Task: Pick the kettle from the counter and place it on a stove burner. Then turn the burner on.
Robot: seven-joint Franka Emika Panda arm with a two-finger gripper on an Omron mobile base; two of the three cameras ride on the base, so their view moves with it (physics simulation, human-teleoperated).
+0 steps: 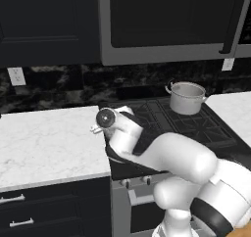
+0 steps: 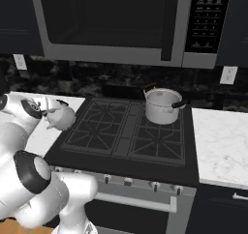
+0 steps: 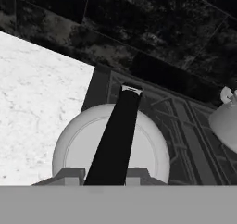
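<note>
The black gas cooktop (image 2: 127, 131) fills the middle of the scene, set between two stretches of white marble counter (image 1: 44, 138), with a microwave (image 2: 121, 25) hanging above it and a dark veined backsplash (image 3: 152, 28) behind. Below the left counter, dark drawers (image 1: 49, 211) carry silver bar handles. The front of the range shows a row of burner knobs (image 2: 128, 181) above the oven door handle.

On the rear right grate stands a steel pot (image 2: 163, 105) with side handles. The front left stove burner (image 2: 94, 134) carries nothing.

The white arm reaches forward over the seam where the left counter meets the cooktop. The kettle (image 2: 60, 116) hangs at its end, seen in the right base view over the left edge of the cooktop, just beside the counter; whether it touches the surface below cannot be told. In the hand view the kettle's pale dome sits directly under the camera, its black handle (image 3: 115, 140) running straight up the middle, half over marble and half over the grate. The gripper (image 3: 104, 177) is closed on that handle, its fingertips (image 3: 69, 176) pressed at either side of the strap.

Wall outlets (image 1: 16, 76) sit on the backsplash at each end.
</note>
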